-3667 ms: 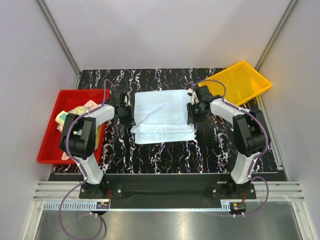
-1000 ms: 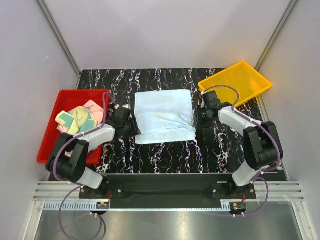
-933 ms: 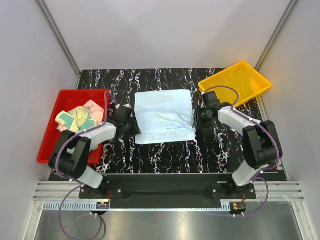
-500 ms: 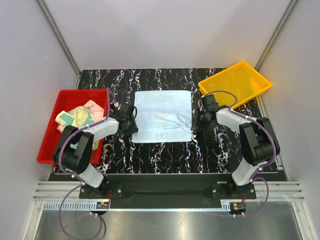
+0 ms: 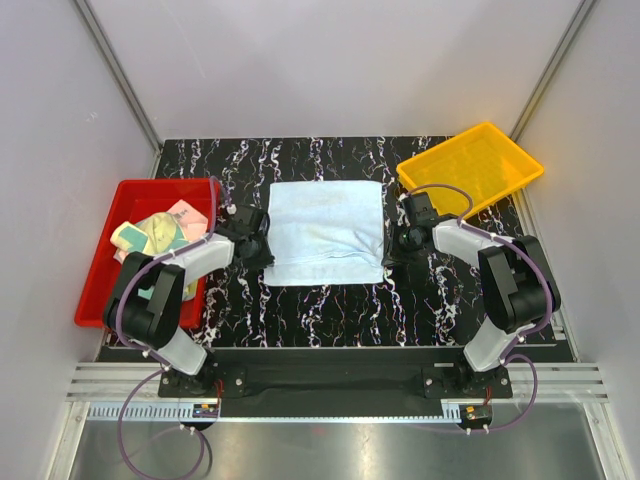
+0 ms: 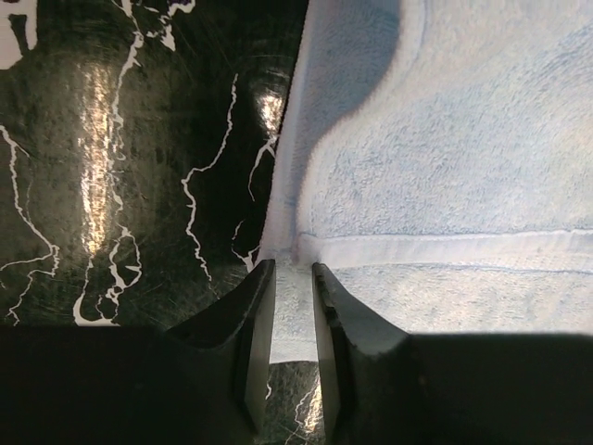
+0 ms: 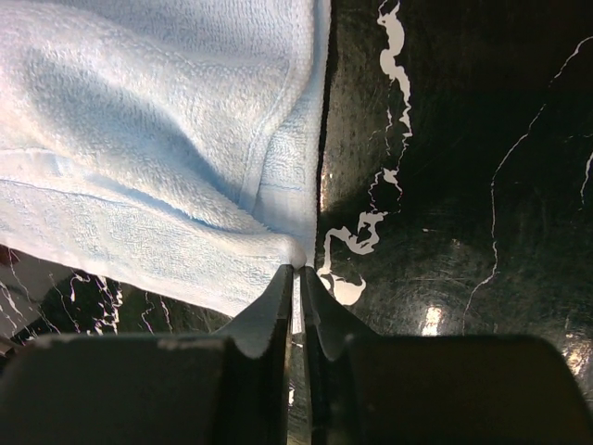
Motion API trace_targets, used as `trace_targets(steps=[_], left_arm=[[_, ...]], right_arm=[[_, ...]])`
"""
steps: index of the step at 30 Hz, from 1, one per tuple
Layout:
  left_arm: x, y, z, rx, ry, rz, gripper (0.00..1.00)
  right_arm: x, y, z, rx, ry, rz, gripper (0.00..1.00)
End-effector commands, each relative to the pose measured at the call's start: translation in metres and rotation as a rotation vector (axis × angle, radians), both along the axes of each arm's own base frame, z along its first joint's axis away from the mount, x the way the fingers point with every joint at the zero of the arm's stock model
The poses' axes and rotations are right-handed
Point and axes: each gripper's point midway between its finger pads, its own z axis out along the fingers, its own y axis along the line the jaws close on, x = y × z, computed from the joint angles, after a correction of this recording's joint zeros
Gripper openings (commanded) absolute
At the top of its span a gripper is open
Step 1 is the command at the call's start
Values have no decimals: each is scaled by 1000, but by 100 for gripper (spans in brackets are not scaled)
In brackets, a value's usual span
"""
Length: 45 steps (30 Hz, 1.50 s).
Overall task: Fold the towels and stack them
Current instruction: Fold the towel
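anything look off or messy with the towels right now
Mostly tidy. The light blue terry towel lies folded on the black marble table, though its near right corner is bunched into a ridge. The pastel towels in the red plastic tray sit crumpled, unfolded.

Both arms have white link shells joined by bulky black joint housings, and a thin purple cable loops along each from base to wrist. The left gripper (image 5: 259, 246) and right gripper (image 5: 392, 258) are black, with dark, smooth, tapering fingers (image 6: 252, 345).
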Motion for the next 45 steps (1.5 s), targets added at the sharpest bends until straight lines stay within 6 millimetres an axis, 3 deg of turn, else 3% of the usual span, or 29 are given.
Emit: trace_targets(steps=[1, 15, 24, 27, 30, 32, 35, 38, 39, 41, 43, 45], left_arm=[[20, -5, 15, -26, -59, -11, 27], [26, -9, 7, -42, -36, -17, 25], [28, -8, 15, -32, -30, -13, 0], [31, -9, 25, -28, -32, -17, 0], [31, -8, 31, -19, -21, -25, 1], [30, -8, 34, -15, -13, -28, 10], [31, -8, 35, -14, -18, -33, 0], [29, -9, 32, -15, -4, -38, 0], [29, -8, 31, -11, 1, -37, 11], [28, -7, 29, -4, 13, -38, 14], [27, -7, 25, -2, 20, -43, 2], [28, -9, 23, -11, 20, -47, 0]], right_arm=[[5, 9, 16, 35, -65, 39, 12], [6, 9, 16, 28, -71, 50, 13], [11, 5, 21, -10, -92, 65, 7], [20, 3, 32, -27, -125, 69, 0], [22, 3, 36, -32, -126, 78, 0], [22, 3, 38, -32, -131, 79, 0], [23, 4, 38, -31, -133, 81, 0], [24, 4, 37, -34, -127, 85, 0], [24, 3, 38, -35, -128, 85, 0], [24, 4, 39, -36, -128, 88, 0], [24, 4, 40, -33, -131, 89, 0], [24, 5, 41, -29, -133, 92, 0]])
